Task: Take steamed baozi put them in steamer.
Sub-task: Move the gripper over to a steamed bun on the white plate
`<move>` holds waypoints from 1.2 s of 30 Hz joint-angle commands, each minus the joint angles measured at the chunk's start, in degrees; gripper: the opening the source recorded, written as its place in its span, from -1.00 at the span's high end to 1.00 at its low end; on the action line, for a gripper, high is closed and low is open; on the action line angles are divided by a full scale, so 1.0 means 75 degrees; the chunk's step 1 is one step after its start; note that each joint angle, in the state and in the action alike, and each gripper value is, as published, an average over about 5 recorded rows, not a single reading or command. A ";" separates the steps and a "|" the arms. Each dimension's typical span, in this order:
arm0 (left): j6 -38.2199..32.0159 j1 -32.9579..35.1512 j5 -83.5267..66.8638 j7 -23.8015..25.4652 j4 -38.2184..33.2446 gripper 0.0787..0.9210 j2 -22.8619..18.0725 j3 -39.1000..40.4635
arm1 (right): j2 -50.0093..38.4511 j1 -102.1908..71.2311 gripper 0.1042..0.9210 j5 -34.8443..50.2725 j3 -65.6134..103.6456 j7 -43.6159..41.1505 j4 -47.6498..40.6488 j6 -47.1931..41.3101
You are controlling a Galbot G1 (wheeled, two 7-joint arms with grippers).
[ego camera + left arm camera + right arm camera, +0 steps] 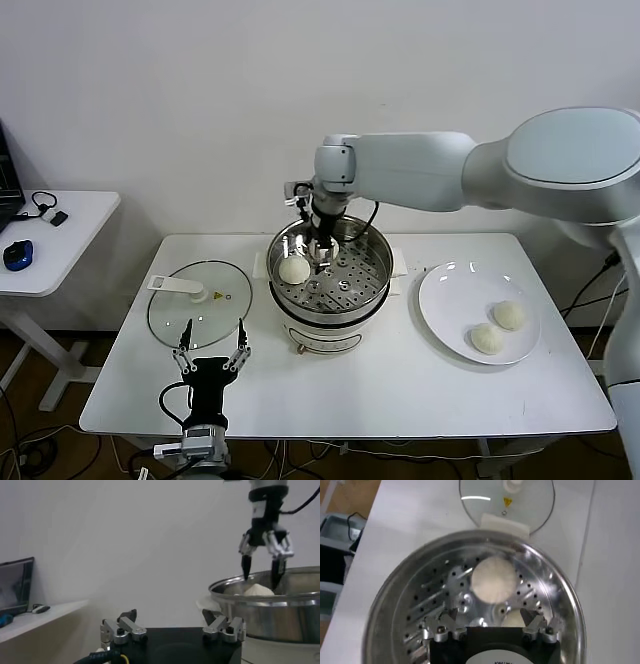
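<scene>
The steamer [372,292] stands mid-table on its cream base. One baozi [294,269] lies on its perforated floor, also seen in the right wrist view [493,578]. A second baozi [513,620] shows partly, just under my right gripper. My right gripper [318,247] hangs inside the steamer's rim [387,612], open, with nothing gripped; it also shows in the left wrist view [261,571] above a baozi [258,590]. Two more baozi [509,315] [487,339] lie on the white plate [445,300]. My left gripper [212,347] is open and empty near the table's front edge.
The flat glass lid [200,300] with a white handle lies left of the steamer, just beyond my left gripper. A white side table [60,240] with a blue mouse stands far left. The wall is close behind the steamer.
</scene>
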 commanded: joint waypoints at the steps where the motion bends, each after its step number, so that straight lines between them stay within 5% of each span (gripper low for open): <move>1: -0.0012 0.0096 0.0074 -0.0012 -0.0014 -0.77 -0.0374 0.0020 | -0.2011 0.1465 -0.76 -0.0270 -0.0765 -0.0387 0.1488 0.0375; 17: 0.0025 0.0082 0.0574 -0.0038 0.0063 -0.77 -0.0374 0.0109 | -0.5347 0.1296 -0.76 -0.2501 -0.1608 -0.0649 0.2424 0.1561; 36: -0.0063 0.0153 0.0851 -0.0193 0.0226 -0.77 -0.0374 0.0067 | -0.6167 -0.1530 -0.76 -0.3779 0.0099 -0.0676 0.1128 0.2350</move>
